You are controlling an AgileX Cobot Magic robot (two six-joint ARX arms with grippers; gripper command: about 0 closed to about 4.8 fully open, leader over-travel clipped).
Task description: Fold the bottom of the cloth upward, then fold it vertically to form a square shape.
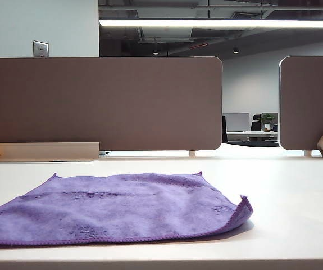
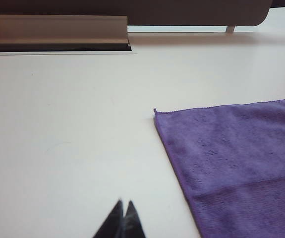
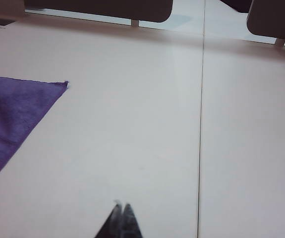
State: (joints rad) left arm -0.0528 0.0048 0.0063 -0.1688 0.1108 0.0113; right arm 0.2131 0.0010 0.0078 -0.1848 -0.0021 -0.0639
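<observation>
Purple cloth (image 1: pixel 116 208) lies flat and unfolded, our left gripper (image 2: pixel 123 204) and right gripper (image 3: pixel 121 206) both pinched together beside it, so next we'd open up and grab the bottom edge.

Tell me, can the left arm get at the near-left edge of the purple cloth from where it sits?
Probably yes. The left gripper, fingers shut, hangs over bare table beside the cloth, and nothing lies between them in the left wrist view. The fingers must open first. The right gripper is also shut, off the cloth's other side.
</observation>
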